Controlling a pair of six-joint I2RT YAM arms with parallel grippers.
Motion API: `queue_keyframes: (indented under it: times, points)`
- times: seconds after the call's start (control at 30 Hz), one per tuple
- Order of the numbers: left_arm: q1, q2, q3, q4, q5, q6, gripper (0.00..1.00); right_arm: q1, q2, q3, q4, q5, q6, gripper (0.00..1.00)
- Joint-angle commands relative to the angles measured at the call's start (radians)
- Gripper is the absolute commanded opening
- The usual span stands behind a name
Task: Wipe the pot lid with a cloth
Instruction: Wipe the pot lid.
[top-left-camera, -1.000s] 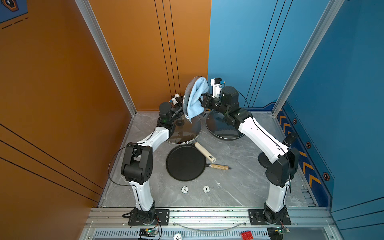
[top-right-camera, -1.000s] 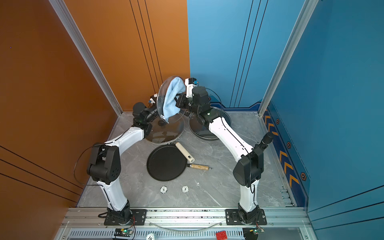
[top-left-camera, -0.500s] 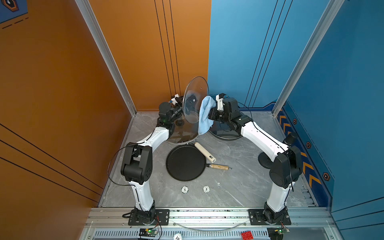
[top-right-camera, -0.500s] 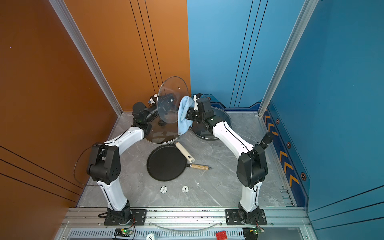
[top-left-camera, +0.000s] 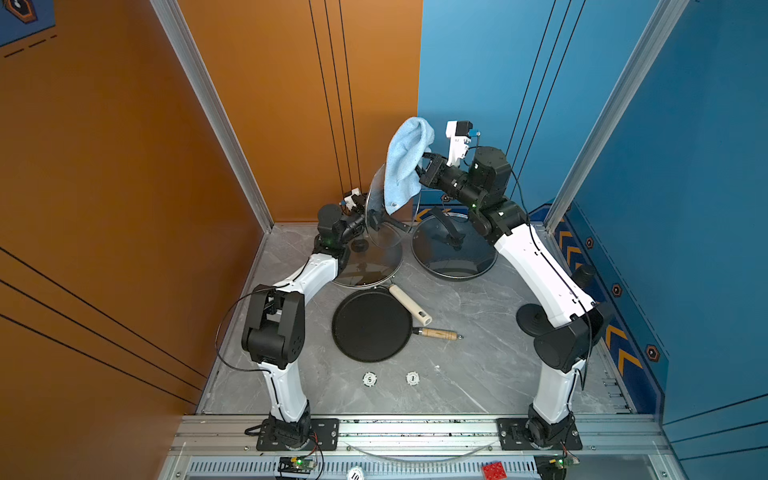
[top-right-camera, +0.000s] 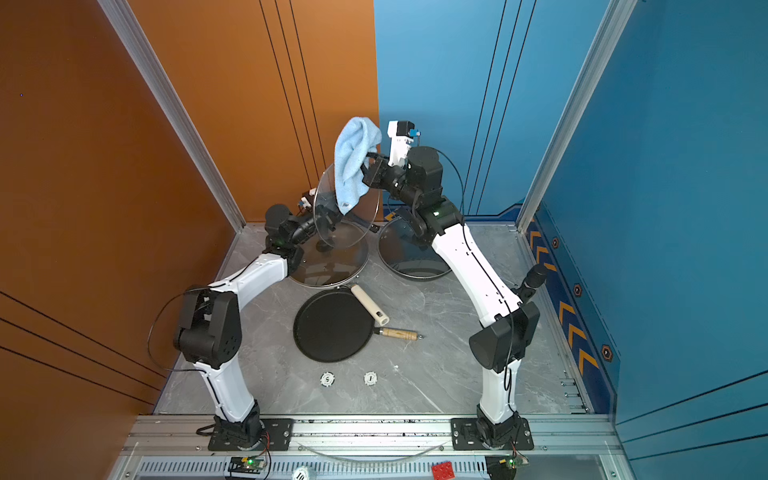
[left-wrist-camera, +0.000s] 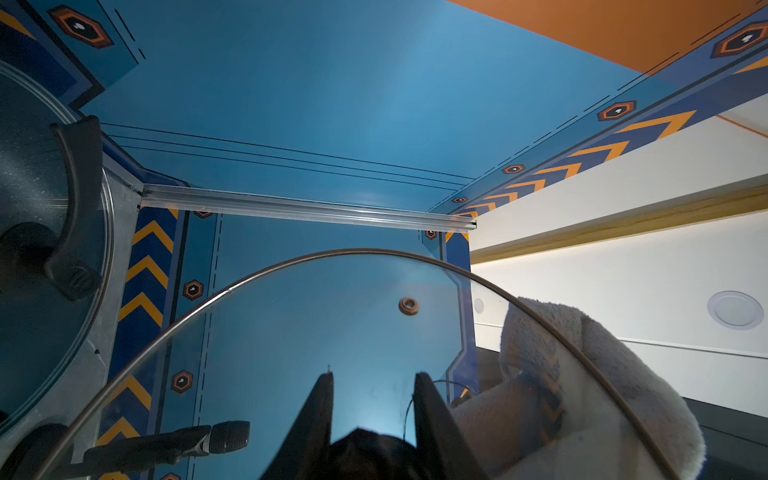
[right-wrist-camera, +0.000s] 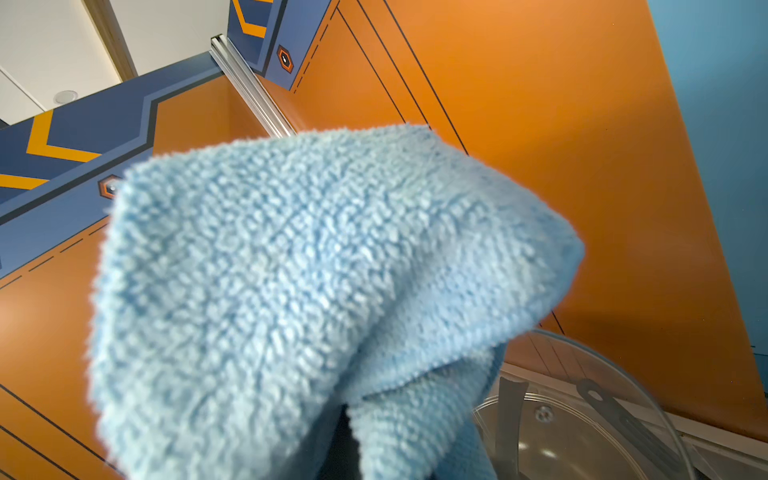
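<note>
My left gripper (top-left-camera: 374, 217) clamps the pot lid (top-left-camera: 397, 227) upright at centre frame; my right gripper (top-left-camera: 420, 167) pinches the cloth (top-left-camera: 405, 160) at its upper rim

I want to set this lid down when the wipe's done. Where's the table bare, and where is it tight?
Bare: the front strip between the two chips and the front rail; also the patch between the wooden handle of the black pan and the right arm. Crowded: the back, where the knob lid and the strap-handled lid lie side by side.
</note>
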Motion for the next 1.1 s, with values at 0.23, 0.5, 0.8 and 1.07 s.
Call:
queue_keyframes:
  times: [0.23,0.5,0.8,1.07]
  points:
    - [0.01,-0.08,0.049,0.094,0.026,0.042,0.31,-0.031,0.112,-0.086,-0.111,0.001,0.03,0.0]
    - [0.019,-0.096,0.039,0.069,0.025,0.071,0.32,-0.036,0.035,-0.333,-0.205,0.074,-0.061,0.0]
    - [0.02,-0.107,0.041,0.004,0.014,0.135,0.32,-0.056,-0.094,-0.413,-0.183,0.06,-0.09,0.0]
    - [0.012,-0.177,0.105,-0.363,0.015,0.464,0.32,-0.098,-0.246,-0.457,-0.224,0.088,-0.143,0.0]
